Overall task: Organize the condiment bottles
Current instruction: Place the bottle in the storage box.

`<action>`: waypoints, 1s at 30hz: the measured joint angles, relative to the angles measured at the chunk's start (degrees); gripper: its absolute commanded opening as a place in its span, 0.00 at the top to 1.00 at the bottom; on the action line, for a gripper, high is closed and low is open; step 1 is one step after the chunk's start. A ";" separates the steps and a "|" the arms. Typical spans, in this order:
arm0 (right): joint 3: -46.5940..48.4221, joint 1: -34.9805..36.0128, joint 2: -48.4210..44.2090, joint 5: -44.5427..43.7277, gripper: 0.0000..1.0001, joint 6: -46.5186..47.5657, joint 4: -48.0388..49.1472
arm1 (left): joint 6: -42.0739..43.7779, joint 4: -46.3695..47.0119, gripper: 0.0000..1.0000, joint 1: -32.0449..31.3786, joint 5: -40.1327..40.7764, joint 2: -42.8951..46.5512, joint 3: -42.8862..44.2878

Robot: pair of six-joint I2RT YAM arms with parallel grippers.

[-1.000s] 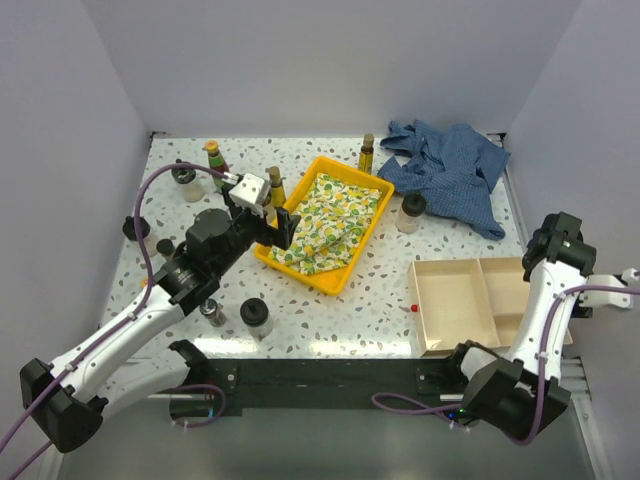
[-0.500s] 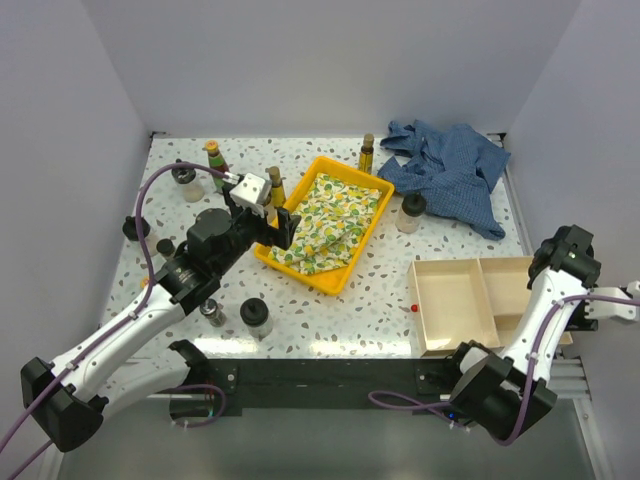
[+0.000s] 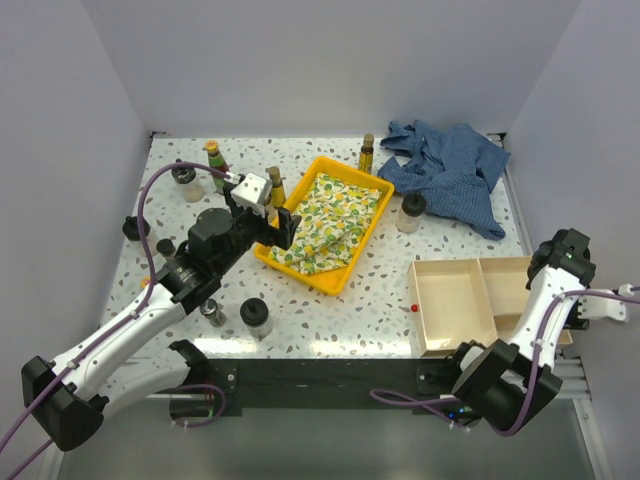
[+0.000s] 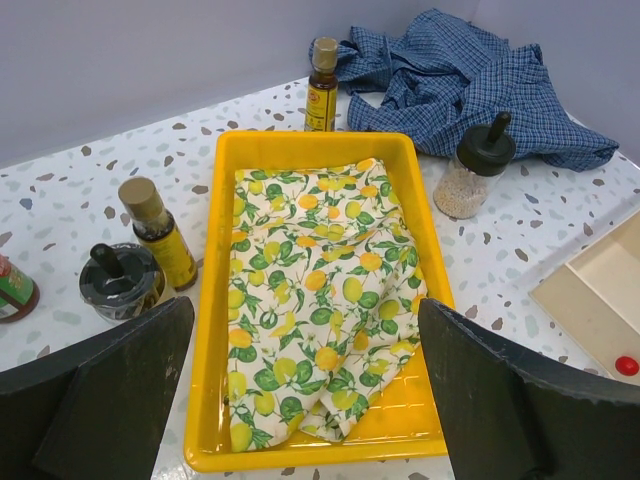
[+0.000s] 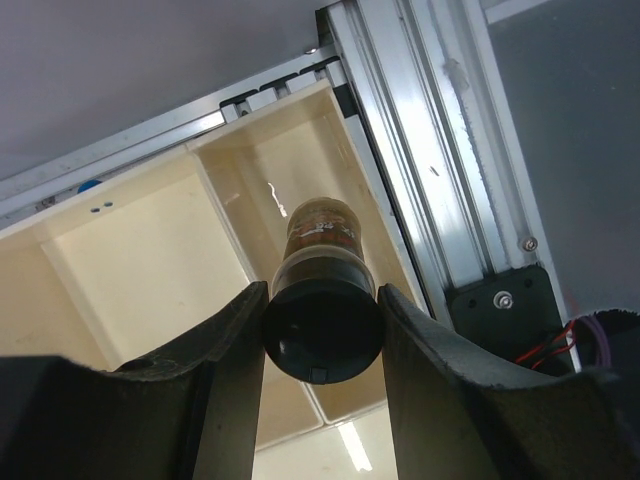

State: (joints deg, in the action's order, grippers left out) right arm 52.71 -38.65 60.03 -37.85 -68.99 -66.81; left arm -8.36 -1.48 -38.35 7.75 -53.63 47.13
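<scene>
My right gripper (image 5: 322, 322) is shut on a black-lidded jar of brown contents (image 5: 320, 262), held above a compartment of the beige divided tray (image 5: 130, 260). In the top view its wrist hides the jar at the beige tray's right end (image 3: 470, 300). My left gripper (image 4: 305, 335) is open and empty above the yellow tray (image 4: 215, 300), which holds a lemon-print cloth (image 4: 320, 290). Beside that tray stand a yellow-capped amber bottle (image 4: 158, 230), a squat black-lidded jar (image 4: 120, 282) and the green red-labelled bottle (image 3: 214, 155). Another amber bottle (image 4: 322, 85) and a black-lidded jar (image 4: 472, 178) stand beyond it.
A crumpled blue checked shirt (image 3: 448, 165) lies at the back right. More small jars stand at the left (image 3: 186, 182) and near front (image 3: 255, 315), with black-lidded ones by the left wall (image 3: 135, 227). A small red piece (image 3: 413, 308) lies beside the beige tray.
My right arm has come down a little over the beige tray's right end. The left arm has not moved.
</scene>
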 measured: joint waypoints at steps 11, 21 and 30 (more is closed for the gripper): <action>-1.42 -1.99 1.77 0.13 0.80 0.09 5.01 | 0.00 0.00 0.00 0.00 0.02 -0.04 0.00; -2.67 -5.22 4.46 2.25 0.53 1.60 8.76 | 0.00 -0.02 0.00 0.00 0.04 -0.15 0.00; -2.67 -6.80 4.04 4.20 0.22 5.62 10.08 | 0.00 -0.02 0.00 0.00 0.04 -0.17 0.00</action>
State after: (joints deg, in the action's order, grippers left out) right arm 50.04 -45.45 64.07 -33.65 -63.37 -56.73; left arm -8.36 -1.50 -38.35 7.79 -53.80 47.13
